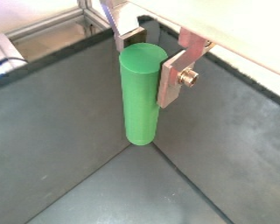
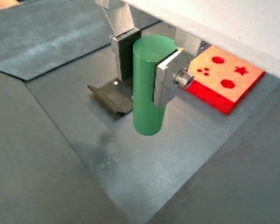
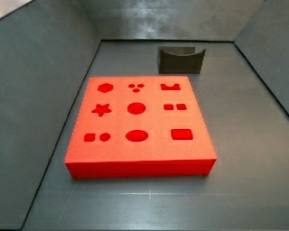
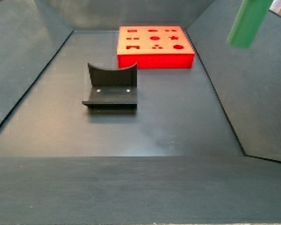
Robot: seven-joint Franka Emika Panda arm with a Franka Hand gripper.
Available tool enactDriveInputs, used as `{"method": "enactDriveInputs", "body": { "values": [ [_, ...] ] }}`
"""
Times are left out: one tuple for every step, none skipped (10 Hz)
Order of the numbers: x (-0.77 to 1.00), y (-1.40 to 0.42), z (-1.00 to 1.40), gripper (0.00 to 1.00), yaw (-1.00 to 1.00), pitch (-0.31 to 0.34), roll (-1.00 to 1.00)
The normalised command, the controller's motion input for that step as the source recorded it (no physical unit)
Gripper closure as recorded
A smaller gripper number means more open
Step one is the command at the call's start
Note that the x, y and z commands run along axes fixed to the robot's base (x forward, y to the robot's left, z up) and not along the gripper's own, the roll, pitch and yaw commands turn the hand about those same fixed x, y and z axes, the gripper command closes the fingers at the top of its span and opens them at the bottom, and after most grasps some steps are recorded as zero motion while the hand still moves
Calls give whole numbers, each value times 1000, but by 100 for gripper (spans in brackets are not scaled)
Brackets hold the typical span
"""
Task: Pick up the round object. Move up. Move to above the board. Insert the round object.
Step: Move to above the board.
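Observation:
My gripper (image 1: 150, 59) is shut on the round object, a slim green peg (image 1: 139, 98), and holds it upright by its upper part, a silver finger on each side. Both wrist views show this, the peg (image 2: 150, 87) hanging clear of the grey floor between the fingers of the gripper (image 2: 147, 68). In a side view the peg (image 4: 248, 24) is high in the air, to the right of the red board (image 4: 154, 46); the gripper itself is out of that frame. The board with its shaped holes lies flat on the floor (image 3: 137, 126) and shows beyond the peg in a wrist view (image 2: 224, 77).
The dark fixture (image 4: 110, 86) stands on the floor in front of the board, and it shows in both side views (image 3: 181, 60) and behind the peg in a wrist view (image 2: 111, 96). Grey sloping walls (image 4: 25, 53) enclose the floor.

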Motion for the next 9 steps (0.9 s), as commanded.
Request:
{"method": "enactDriveInputs", "body": {
  "values": [
    [255,-1000,101,100,-426,492,115],
    [259,-1000,78,100,-389,454,131],
    [262,-1000,84,100,-233,373,119],
    [266,-1000,87,100,-103,257,23],
    [271,-1000,85,100,-48,189,0],
    [274,-1000,86,100,-26,145,-12],
    [279,-1000,89,100,-11,122,-25],
    [285,-1000,88,100,-4,107,-11],
    [289,-1000,90,100,4,105,-14]
  ]
}}
